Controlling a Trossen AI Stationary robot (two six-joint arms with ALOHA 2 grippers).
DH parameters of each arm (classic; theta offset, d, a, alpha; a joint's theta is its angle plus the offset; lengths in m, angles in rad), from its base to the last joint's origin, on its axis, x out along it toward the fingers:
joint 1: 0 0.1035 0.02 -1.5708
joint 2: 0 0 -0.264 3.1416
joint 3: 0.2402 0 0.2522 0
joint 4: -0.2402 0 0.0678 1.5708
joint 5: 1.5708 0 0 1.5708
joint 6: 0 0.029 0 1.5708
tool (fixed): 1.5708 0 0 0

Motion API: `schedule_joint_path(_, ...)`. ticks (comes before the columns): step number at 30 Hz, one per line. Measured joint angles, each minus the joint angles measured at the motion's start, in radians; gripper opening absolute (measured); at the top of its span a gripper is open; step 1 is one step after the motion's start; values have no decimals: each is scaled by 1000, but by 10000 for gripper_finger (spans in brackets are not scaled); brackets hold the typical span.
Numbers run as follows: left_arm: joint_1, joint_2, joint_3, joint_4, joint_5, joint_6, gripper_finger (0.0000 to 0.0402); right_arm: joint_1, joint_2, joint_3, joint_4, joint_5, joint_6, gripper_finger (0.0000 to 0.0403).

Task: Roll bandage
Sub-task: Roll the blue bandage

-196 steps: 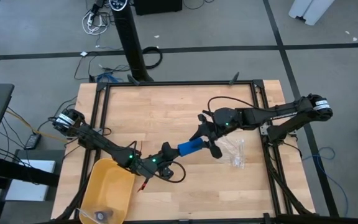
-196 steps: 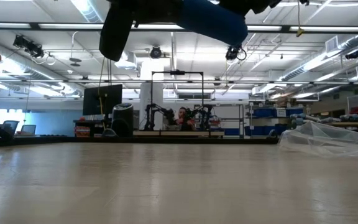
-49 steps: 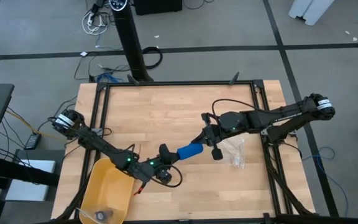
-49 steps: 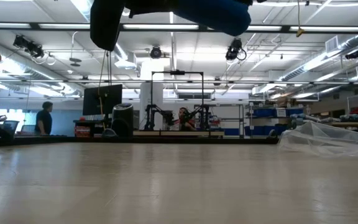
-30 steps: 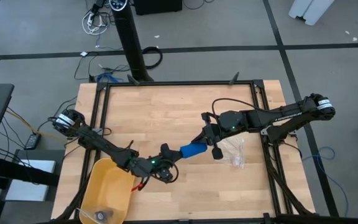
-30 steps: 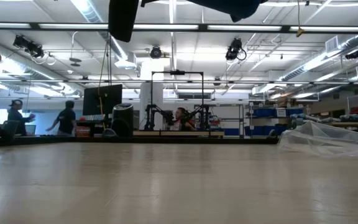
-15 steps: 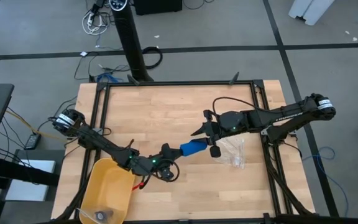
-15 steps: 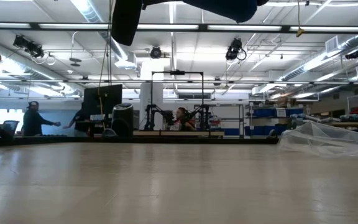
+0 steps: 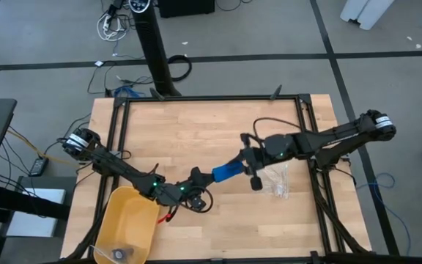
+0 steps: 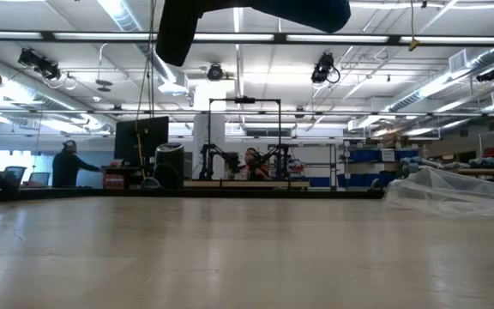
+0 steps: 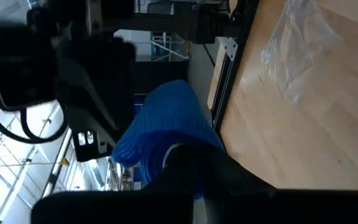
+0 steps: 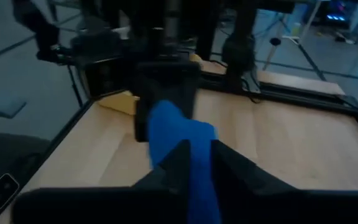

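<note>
While pinched at both ends, bandage (image 9: 226, 172) held off the tabletop (image 9: 196, 132) as a bright blue strip between the 2 grippers, near the middle of the table. Right gripper (image 9: 247, 167) fingers narrow, clamped on the strip's right end; in the right wrist view, blue fabric (image 12: 182, 140) running out between 2 dark fingers (image 12: 174, 163). Left gripper (image 9: 196, 183) closed on the other end; in the left wrist view, bunched blue fabric (image 11: 166, 127) pressed against a dark finger (image 11: 194, 165).

Pale wood tabletop inside a black frame (image 9: 119, 117). Yellow bin (image 9: 127, 220) at the front left corner, a small dark object lying in it. Clear plastic bag (image 9: 275, 178) just right of the right gripper, crumpled on the wood; seen low at right (image 10: 453, 190). Beyond, an open workshop with ceiling strip lights, shelving, and a person (image 10: 65, 165) far off at left.

Left arm stretched low from the left edge toward the centre. Right arm reaching in from the right edge, nearly level.
</note>
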State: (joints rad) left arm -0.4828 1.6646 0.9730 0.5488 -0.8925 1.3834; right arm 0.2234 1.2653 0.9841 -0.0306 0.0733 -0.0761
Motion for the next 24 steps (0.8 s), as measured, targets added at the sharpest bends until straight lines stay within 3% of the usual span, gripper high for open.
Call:
schedule_joint_path(6, 6, 0, 0, -6, -13, -7, 15, 55, 25, 0, 62, 29, -53, 5)
schedule_joint_path(24, -22, 0, -1, -18, -13, -3, 15, -35, 72, 1, -1, 95, -31, 4)
